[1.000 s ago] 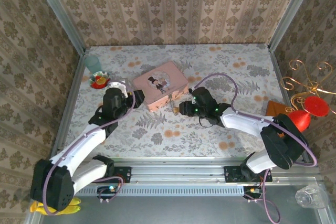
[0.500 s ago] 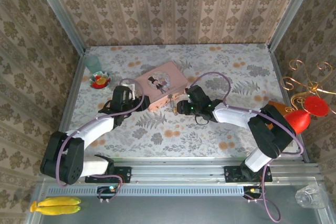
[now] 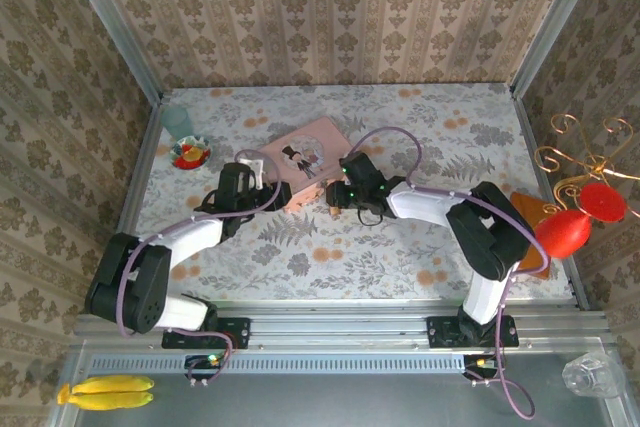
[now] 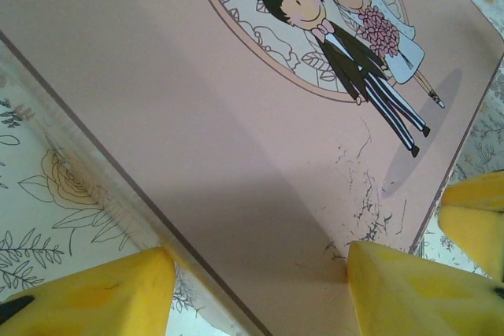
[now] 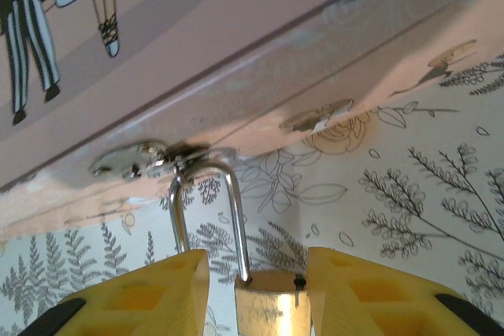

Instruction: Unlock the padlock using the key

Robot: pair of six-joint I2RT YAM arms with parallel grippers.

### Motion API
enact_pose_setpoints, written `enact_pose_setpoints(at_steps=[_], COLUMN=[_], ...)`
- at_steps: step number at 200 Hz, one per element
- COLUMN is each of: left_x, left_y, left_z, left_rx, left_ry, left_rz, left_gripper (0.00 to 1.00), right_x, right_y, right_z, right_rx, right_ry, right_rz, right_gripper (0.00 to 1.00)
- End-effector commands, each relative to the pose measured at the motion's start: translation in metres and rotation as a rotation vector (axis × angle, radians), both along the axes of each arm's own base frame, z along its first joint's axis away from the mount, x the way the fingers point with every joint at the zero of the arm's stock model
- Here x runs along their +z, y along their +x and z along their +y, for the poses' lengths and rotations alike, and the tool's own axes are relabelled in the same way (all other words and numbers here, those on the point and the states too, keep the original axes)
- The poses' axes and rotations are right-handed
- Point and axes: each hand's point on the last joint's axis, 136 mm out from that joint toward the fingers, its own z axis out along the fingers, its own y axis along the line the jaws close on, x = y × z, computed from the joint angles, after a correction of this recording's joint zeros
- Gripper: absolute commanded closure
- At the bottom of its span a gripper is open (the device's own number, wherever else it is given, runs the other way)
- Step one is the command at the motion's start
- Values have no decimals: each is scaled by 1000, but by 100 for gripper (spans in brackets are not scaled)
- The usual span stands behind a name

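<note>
The small brass padlock [image 5: 272,308] hangs by its silver shackle [image 5: 206,194] from the hasp [image 5: 130,161] on the front wall of the pink tin [image 3: 310,152]. My right gripper [image 5: 256,297] straddles the lock body: its right finger touches the brass and a narrow gap shows at its left finger [image 5: 146,297]. One shackle leg enters the body; the other runs down behind that left finger. In the top view the right gripper [image 3: 335,195] sits at the tin's front edge. My left gripper [image 4: 260,289] stands part open over the tin's near-left corner [image 4: 236,194]. The key is out of view.
A pale cup [image 3: 178,119] and a small bowl of red and yellow bits [image 3: 190,152] stand at the back left. A red ornament [image 3: 570,227] and gilt wire stand [image 3: 590,157] crowd the right edge. Bananas [image 3: 105,392] and a clear glass [image 3: 585,375] lie beyond the front rail.
My left gripper has slid right onto the tin's corner. My right gripper has pushed left up to the padlock and its jaws have narrowed. The tin has not shifted.
</note>
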Motion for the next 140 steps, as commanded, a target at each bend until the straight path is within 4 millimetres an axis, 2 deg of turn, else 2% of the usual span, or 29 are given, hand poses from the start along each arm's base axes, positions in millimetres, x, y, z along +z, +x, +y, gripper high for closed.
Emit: enact_pose_setpoints(at_steps=[1, 46, 140], left_x=[-13, -13, -13], left_y=[0, 2, 1], left_z=[9, 14, 14], left_rx=[17, 35, 34], left_ry=[20, -23, -49], left_rz=[28, 19, 30], left_gripper=[40, 41, 41], right_x=[-6, -13, -14], right_y=[5, 9, 5], right_z=[3, 9, 22], right_rx=[39, 63, 100], right_ry=[-15, 32, 129], right_rz=[14, 36, 56], right_gripper=[64, 73, 76])
